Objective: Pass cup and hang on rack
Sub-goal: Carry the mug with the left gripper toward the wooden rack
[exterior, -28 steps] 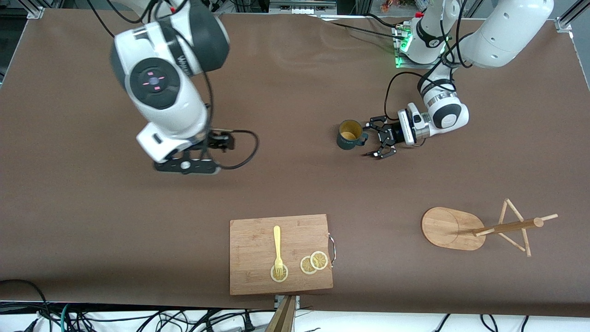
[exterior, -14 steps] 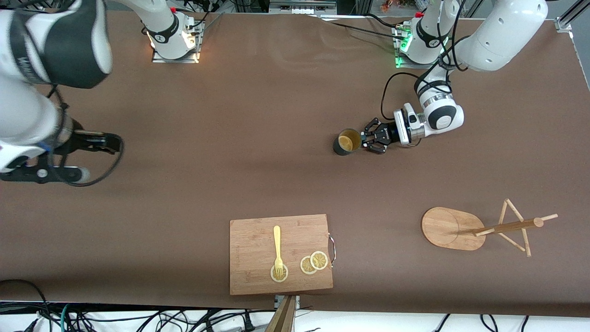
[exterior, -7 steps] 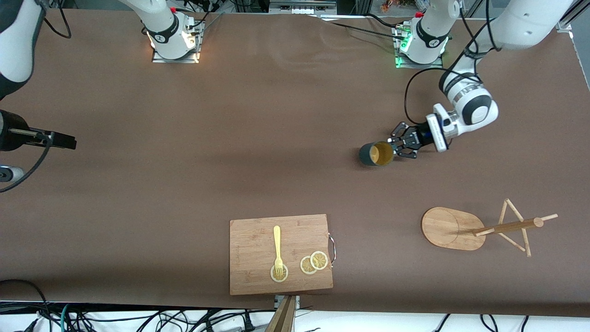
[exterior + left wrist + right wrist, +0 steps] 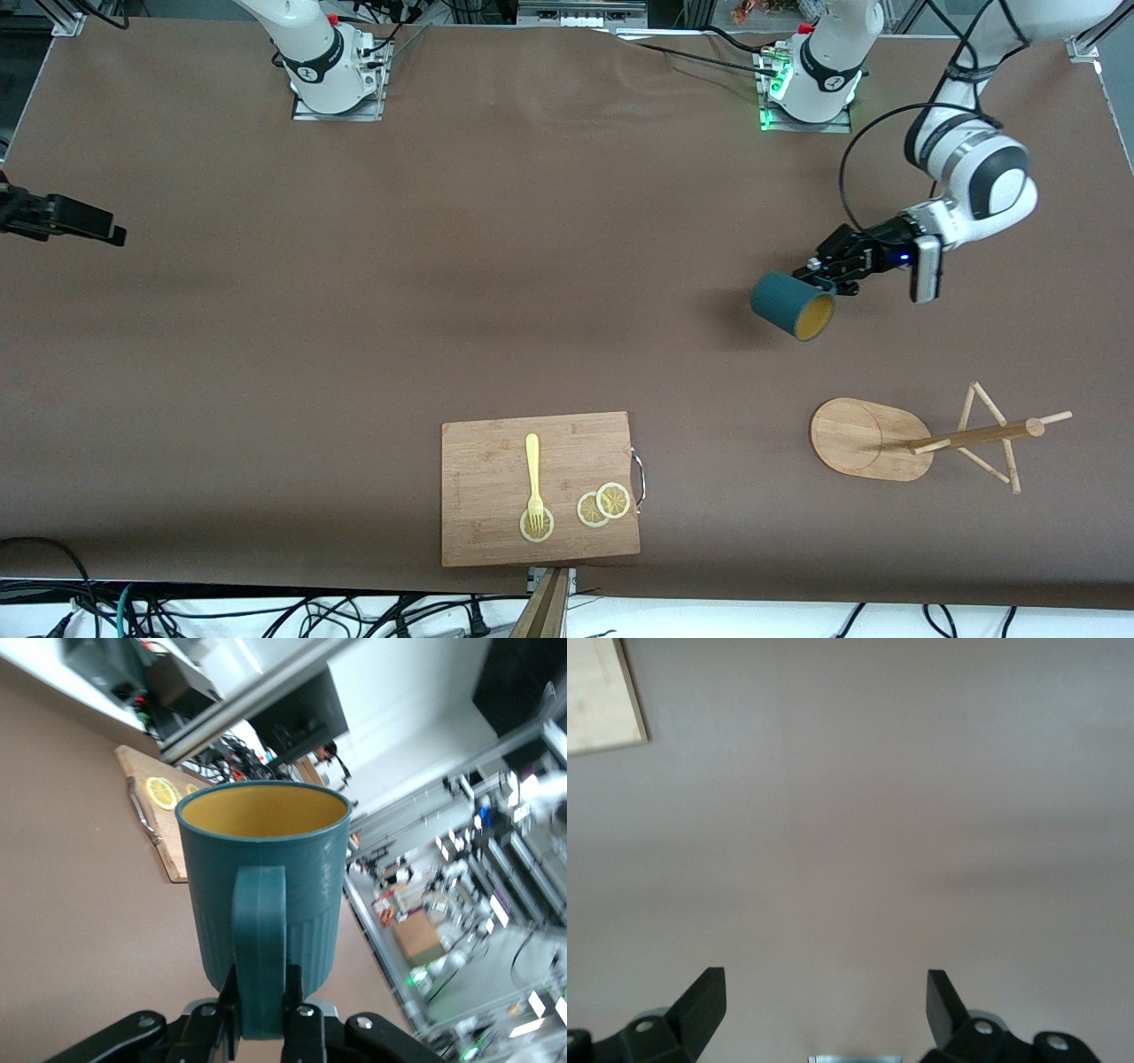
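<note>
My left gripper is shut on the handle of the dark teal cup and holds it up in the air. The cup is tipped on its side with its yellowish mouth toward the front camera, over bare table between the left arm's base and the rack. In the left wrist view the fingers clamp the loop handle of the cup. The bamboo rack stands on its oval base, nearer to the front camera than the cup. My right gripper is open and empty over bare table.
A wooden cutting board with a yellow fork and lemon slices lies at the table's front edge, mid-table. The board's corner shows in the right wrist view. The right arm's hand sits at the table's right-arm end.
My left gripper closed on the cup's handle, lifted it off the table, carried it toward the left arm's end and tipped it over. The right arm withdrew to its end.
</note>
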`<action>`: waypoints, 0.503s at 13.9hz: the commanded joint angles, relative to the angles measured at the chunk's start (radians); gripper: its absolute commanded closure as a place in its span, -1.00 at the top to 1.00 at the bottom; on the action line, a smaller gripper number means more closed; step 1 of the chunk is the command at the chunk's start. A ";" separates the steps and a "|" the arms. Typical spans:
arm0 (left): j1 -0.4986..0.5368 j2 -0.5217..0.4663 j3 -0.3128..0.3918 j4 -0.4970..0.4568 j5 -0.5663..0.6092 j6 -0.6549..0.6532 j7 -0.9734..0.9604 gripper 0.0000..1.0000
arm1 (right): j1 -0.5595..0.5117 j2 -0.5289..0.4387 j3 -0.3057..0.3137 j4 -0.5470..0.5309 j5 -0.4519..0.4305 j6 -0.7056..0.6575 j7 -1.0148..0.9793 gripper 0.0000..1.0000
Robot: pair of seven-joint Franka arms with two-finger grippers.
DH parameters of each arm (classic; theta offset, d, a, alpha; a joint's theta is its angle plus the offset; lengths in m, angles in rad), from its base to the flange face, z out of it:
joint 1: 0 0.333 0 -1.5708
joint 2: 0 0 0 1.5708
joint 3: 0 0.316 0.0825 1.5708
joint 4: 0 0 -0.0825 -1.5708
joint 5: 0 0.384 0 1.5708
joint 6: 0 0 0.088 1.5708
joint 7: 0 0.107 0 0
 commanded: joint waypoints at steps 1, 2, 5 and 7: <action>0.015 -0.061 0.070 0.003 0.032 -0.118 -0.316 -1.00 | -0.053 -0.155 0.033 -0.162 0.002 0.121 -0.001 1.00; 0.017 -0.061 0.098 0.026 0.055 -0.142 -0.403 -1.00 | -0.053 -0.180 0.037 -0.184 0.001 0.127 0.000 1.00; 0.019 -0.053 0.179 0.101 0.138 -0.195 -0.661 -1.00 | -0.062 -0.186 0.077 -0.198 -0.071 0.135 -0.027 1.00; 0.020 -0.015 0.228 0.169 0.149 -0.273 -0.831 -1.00 | -0.062 -0.200 0.132 -0.199 -0.152 0.100 -0.014 1.00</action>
